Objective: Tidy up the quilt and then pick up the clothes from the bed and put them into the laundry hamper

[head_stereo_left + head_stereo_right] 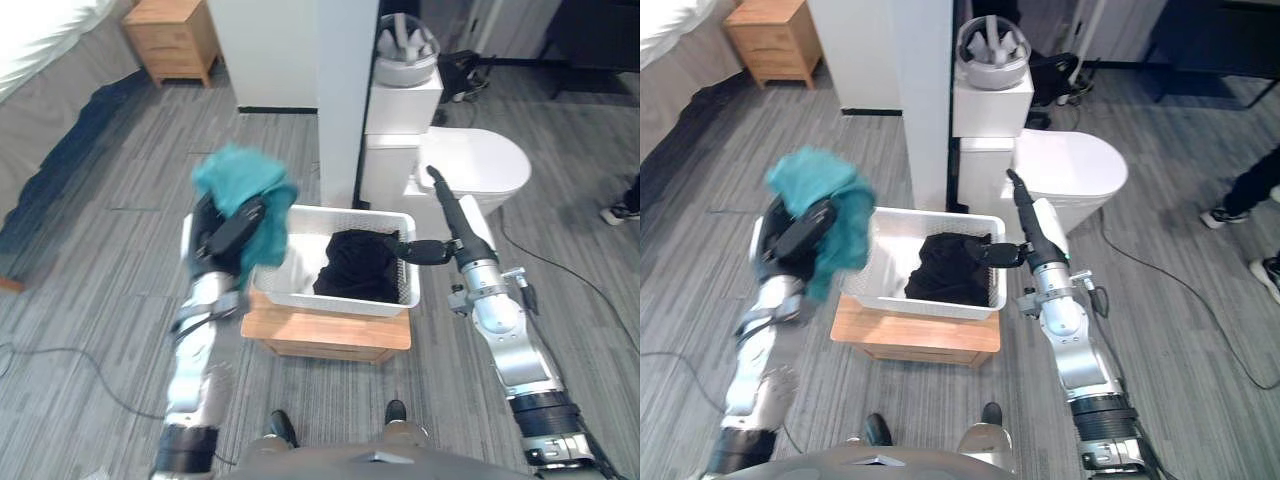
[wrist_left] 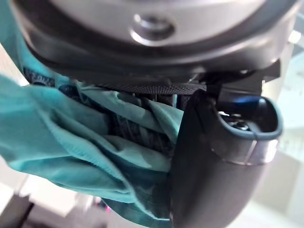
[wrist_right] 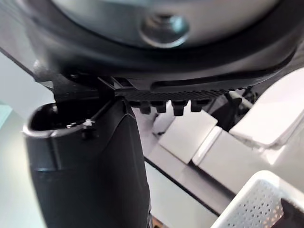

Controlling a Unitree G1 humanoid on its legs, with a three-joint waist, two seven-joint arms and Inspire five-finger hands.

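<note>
Teal garment (image 1: 240, 180) bunched in the left hand (image 1: 232, 232), raised above the left end of the white laundry hamper (image 1: 330, 298).

Left hand's fingers and thumb are curled tight on the cloth. The left wrist view shows its folds clamped against the palm, and the loose part hangs down beside the hamper's left rim. Hamper sits on a low wooden stand (image 1: 330, 335) on the grey plank floor (image 1: 100, 250). A black garment (image 1: 355, 265) lies heaped in the hamper's right half. Right hand (image 1: 462, 235) hovers at the hamper's right rim, fingers straight and together, pointing away from the robot, with the thumb out sideways toward the rim and nothing held. Cannot tell if the thumb touches the rim. Bed (image 1: 40, 40) and a wooden nightstand (image 1: 175, 35) stand side by side at far left.
</note>
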